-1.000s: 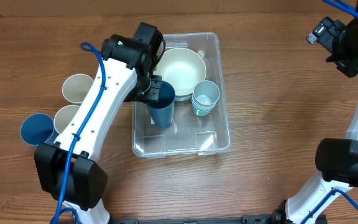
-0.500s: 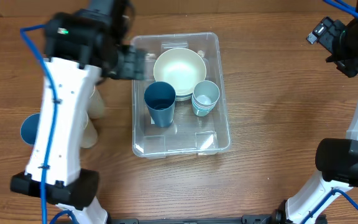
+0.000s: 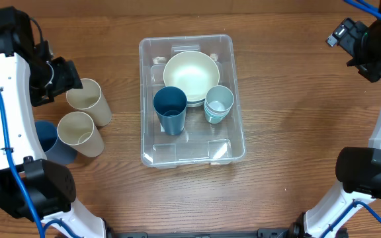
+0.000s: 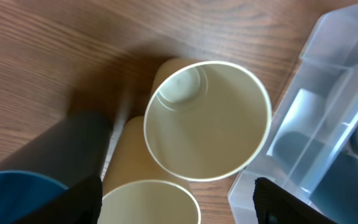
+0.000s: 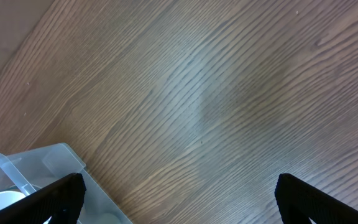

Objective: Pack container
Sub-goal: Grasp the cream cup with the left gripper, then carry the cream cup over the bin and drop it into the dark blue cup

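The clear container [image 3: 192, 151] stands mid-table. It holds a cream bowl [image 3: 190, 76], an upright dark blue cup [image 3: 170, 110] and stacked pale blue cups [image 3: 218, 104]. To its left stand two cream cups [image 3: 88, 99] [image 3: 80, 133] and a blue cup [image 3: 47, 139]. My left gripper [image 3: 63, 80] hovers open over those cups. In the left wrist view the left gripper [image 4: 178, 205] has one cream cup [image 4: 207, 118] ahead of it, the other cream cup [image 4: 151, 203] between its fingers, and nothing gripped. My right gripper [image 3: 353, 41] is open, high at the far right.
In the left wrist view the container's corner [image 4: 328, 124] lies at the right and the blue cup [image 4: 16, 188] at the lower left. The right gripper [image 5: 179, 202] sees bare wooden table and one container corner [image 5: 17, 180].
My left gripper let go of the dark blue cup, which now stands in the container, and swung left across the table to above the cream cups. The right arm has not moved.
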{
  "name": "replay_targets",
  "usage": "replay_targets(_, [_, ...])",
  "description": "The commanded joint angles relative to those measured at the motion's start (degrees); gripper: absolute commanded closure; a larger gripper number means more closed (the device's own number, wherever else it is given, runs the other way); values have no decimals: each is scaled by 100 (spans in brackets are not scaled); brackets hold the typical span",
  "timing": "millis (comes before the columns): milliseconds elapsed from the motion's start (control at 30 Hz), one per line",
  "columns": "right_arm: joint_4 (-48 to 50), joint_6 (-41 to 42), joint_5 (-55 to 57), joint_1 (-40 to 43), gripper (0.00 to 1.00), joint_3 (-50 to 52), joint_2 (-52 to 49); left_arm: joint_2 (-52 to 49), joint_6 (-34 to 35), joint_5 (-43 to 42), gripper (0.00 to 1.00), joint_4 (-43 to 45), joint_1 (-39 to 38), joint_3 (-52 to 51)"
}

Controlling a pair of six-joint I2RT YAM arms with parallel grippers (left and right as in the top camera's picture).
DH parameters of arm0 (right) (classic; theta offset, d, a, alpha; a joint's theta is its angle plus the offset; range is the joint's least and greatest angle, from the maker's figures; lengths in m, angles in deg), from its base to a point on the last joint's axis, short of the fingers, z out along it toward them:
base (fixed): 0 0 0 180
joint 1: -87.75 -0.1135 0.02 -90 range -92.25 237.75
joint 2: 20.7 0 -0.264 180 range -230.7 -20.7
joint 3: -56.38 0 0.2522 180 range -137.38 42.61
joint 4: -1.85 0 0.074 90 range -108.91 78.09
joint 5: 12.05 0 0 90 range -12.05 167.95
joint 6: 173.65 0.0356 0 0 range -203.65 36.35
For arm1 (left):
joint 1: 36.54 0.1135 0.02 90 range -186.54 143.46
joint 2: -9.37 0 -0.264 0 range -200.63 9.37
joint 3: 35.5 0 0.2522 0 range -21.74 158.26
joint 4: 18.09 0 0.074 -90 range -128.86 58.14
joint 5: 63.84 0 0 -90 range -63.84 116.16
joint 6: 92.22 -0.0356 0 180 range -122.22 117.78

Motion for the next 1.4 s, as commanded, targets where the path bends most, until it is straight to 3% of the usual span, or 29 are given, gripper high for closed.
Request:
replay_targets(0, [9, 50, -11, 7, 0, -111, 120, -59, -111, 4, 28, 435, 2, -732])
replay_targets(200, [9, 50, -11, 7, 0, -111, 120, -61, 0, 299, 29, 765, 4, -1217])
replay_targets(333, [9, 50, -11, 7, 0, -114, 120, -61, 0, 286, 37, 1117, 4, -1414])
replay_targets(400, [9, 48, -11, 7, 0, -111, 120, -61, 28, 273, 52, 1248, 4, -1414])
replay_targets(500, [9, 48, -11, 7, 0, -114, 120, -61, 66, 278, 86, 1397, 4, -1414])
replay_targets(567, [9, 50, -11, 7, 0, -111, 120, -61, 63, 280, 96, 1478, 4, -1414])
replay_targets(900, [9, 50, -11, 7, 0, -111, 120, -37, 61, 280, 96, 1366, 4, -1064])
replay_targets(1000, [9, 50, -11, 7, 0, -114, 120, -24, 61, 275, 96, 796, -15, -229])
replay_targets(1233, [9, 50, -11, 7, 0, -111, 120, -17, -92, 87, 96, -920, -647, 2983])
replay_targets(1367, [9, 48, -11, 7, 0, -111, 120, 251, -9, -74, 96, -922, -1436, 3366])
